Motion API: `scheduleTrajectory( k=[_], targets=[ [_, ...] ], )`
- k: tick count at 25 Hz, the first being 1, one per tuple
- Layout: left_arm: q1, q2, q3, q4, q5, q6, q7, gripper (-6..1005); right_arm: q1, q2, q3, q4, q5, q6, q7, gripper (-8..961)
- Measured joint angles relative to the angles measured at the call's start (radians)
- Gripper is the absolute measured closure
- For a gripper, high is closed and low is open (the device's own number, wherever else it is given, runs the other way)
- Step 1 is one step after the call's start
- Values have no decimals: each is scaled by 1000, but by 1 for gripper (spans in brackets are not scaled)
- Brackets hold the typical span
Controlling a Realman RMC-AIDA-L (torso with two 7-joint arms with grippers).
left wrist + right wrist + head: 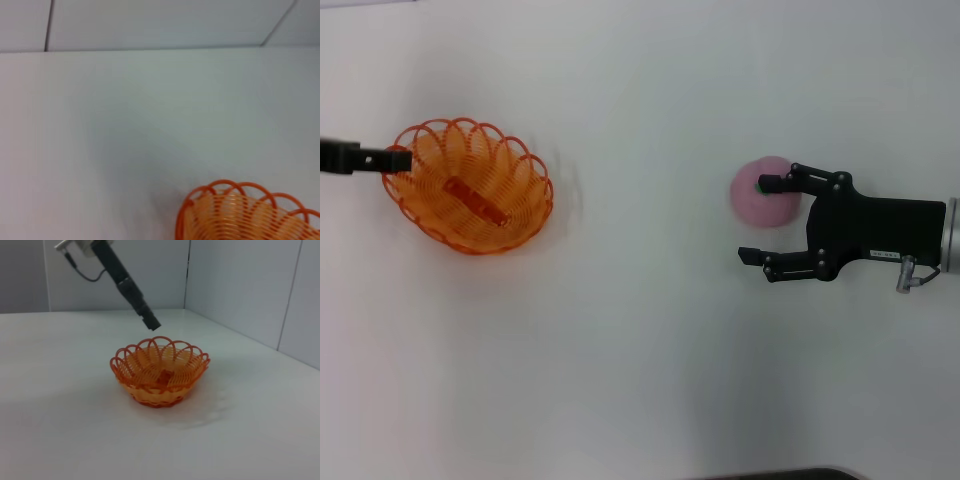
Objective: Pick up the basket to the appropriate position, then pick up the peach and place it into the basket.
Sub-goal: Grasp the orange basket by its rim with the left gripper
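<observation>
My right pincer is spread beside the peach, a little above the worktop; closing off-centre could roll it. Left pincer at the basket rim, grip unclear.

The basket is an oval of looped orange wire with a scalloped rim, shallow and open side up, resting on the white table at the robot's left — an orange strip shows on its floor. The peach is a round, fuzzy pink ball with a small green mark, lying well apart from the basket on the robot's right.
</observation>
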Motion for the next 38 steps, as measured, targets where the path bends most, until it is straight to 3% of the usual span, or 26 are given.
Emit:
scheduleTrajectory(
  k=[5, 13, 18, 29, 38],
  targets=[
    [-82, 11, 109, -4, 97, -39, -58, 181, 1, 0, -2, -4, 0, -2, 0, -1],
    [-242, 23, 184, -100, 289, -76, -69, 189, 3, 0, -2, -4, -1, -2, 0, -1],
    [-279, 24, 240, -130, 328, -102, -77, 194, 2, 0, -1, -6, 0, -4, 0, -1],
    [-293, 33, 332, -161, 331, -120, -87, 185, 2, 0, -1, -6, 0, -9, 1, 0],
    [-326, 48, 368, -253, 332, -163, -84, 185, 3, 2, -1, -6, 0, -11, 2, 0]
  ],
)
